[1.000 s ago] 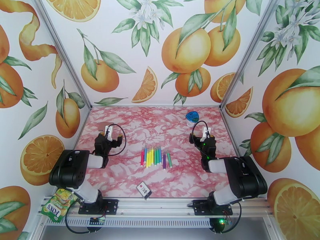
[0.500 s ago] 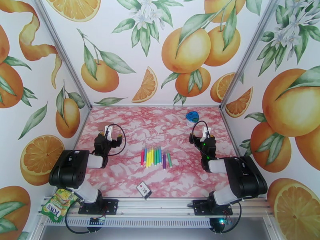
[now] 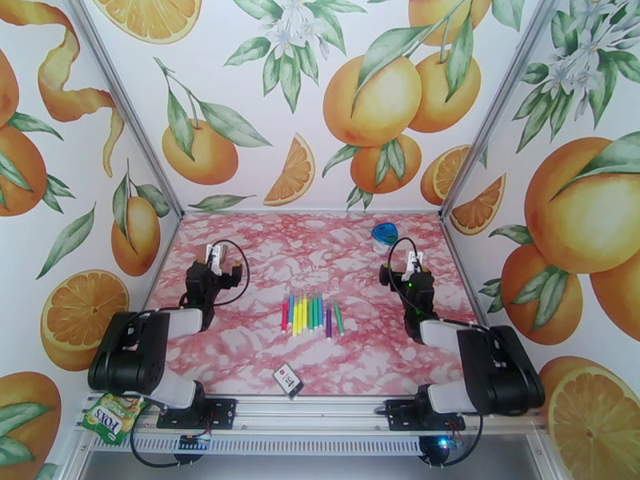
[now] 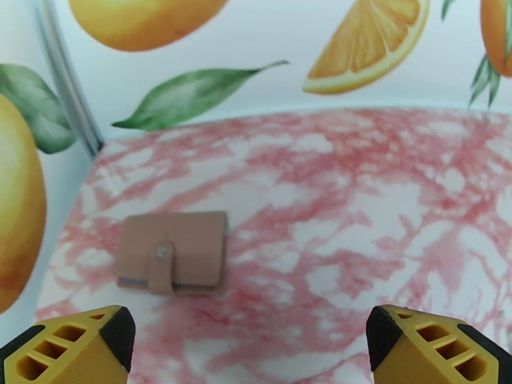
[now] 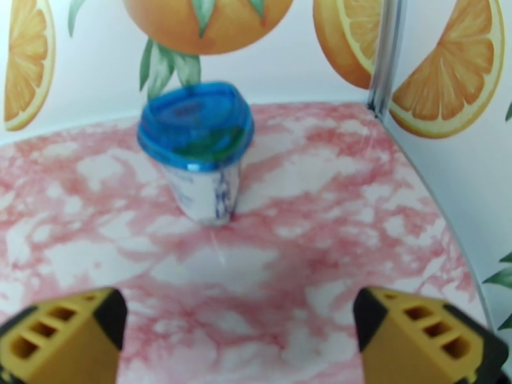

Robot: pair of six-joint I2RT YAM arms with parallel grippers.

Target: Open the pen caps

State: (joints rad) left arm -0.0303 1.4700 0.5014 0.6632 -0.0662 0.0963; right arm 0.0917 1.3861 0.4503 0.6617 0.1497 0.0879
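Pens point(image 3: 311, 314): 1 row, seemingly all capped, at the centre of the table point(image 3: 240, 354), where you can reach them from either side.
Left gripper point(image 3: 214, 256): wide open, empty.
Right gripper point(image 3: 412, 263): wide open, empty.

Bare tabletop point(image 3: 256, 346) runs wide on both sides of the pens point(image 3: 312, 314) lined up mid-table. Well apart from them, a blue-lidded cup point(image 3: 385, 234) stands far right, a tan wallet point(image 4: 173, 252) lies far left, a small white packet point(image 3: 289, 381) near the front edge.
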